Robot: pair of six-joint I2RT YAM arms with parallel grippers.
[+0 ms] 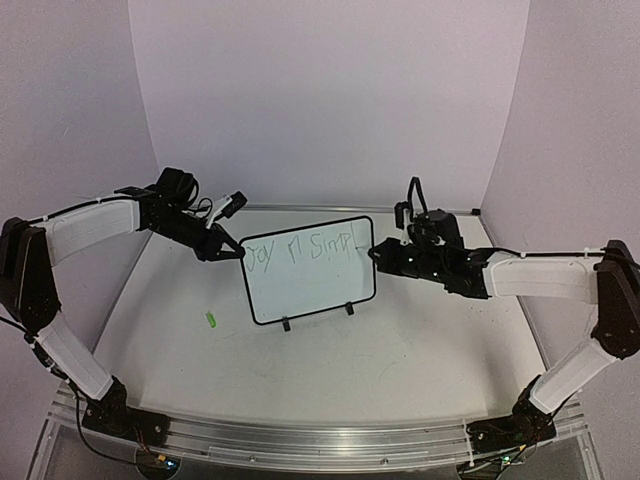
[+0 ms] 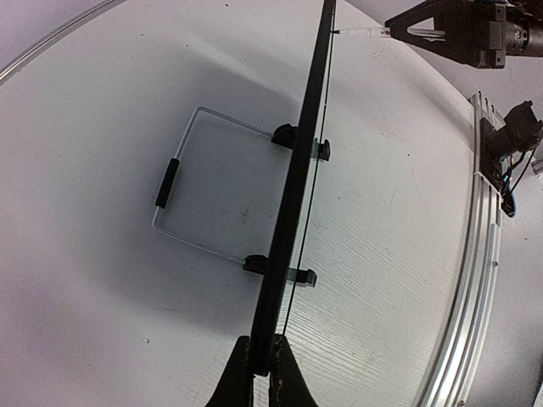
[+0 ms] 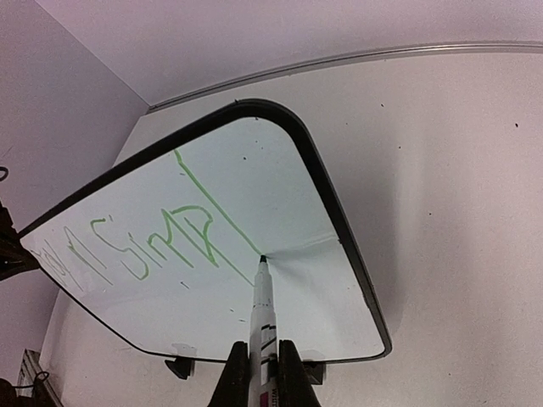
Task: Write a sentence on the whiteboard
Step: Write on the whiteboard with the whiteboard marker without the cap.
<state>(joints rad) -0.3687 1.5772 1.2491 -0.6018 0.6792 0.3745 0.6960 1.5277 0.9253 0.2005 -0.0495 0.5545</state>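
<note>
On my table [image 1: 420, 350] the whiteboard [image 1: 310, 290] stands midway between my two arms. It is upright on its two black feet [image 1: 287, 324] and leans back a little on a wire stand [image 2: 182, 203] behind it. Its long axis runs left to right across the table, the right end turned slightly away from me, and the written face looks toward my bases. My left gripper [image 2: 261, 373] is pinched narrow on the board's left edge, steadying it.

The sentence [image 1: 300, 247] is, by my reckoning, somewhere near halfway. One green line sits along the top, reading roughly "Joy in Simpl" (the last letter runs right up to the frame). The lower half of the board is bare white, so a second line is not yet begun.

My right gripper [image 3: 263, 377] is closed tight around the marker [image 3: 263, 297], which sticks out lengthwise between my fingers. Its long axis is aimed from the right side at the board's face, and its tip touches the surface at the end of a long green stroke near the right edge.

Smallest of all, a green piece [image 1: 211, 320], likely the marker's cap, lies on the table to the board's left, well apart from it
</note>
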